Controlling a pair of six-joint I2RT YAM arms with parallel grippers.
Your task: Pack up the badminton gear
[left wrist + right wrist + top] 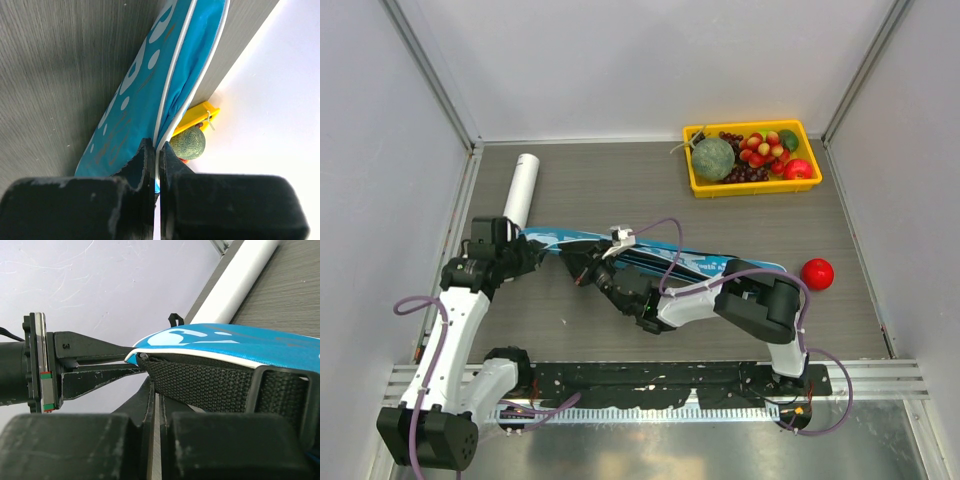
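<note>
The grey counter (620, 200) carries the long blue bag (552, 240), which slopes down across the middle, from the left arm toward the red fruit (817, 273) on the right. The white tube (523, 185) lies outside the bag, just behind its left end. The yellow tray (755, 188) of fruit stands well apart at the back. No rackets or shuttlecocks are visible; if they are inside the bag, I cannot tell.

A black woven strap (200, 385) runs along the bag's edge.

The left pincer (157, 150) is clamped on the white piped edge at the bag's left tip. The right pincer (155, 397) has its fingers together just under the strap near that same end. Whether something thin, like a zipper tab, is caught between them I cannot tell.

I judge that the step is working on the bag's opening, with the left side as anchor. To do it well, the left pincer should hold the tip firmly and low. The right one should pull along the seam, not upward, and slowly, so the thin cloth does not slip out or fold. After this the tube must go in.
</note>
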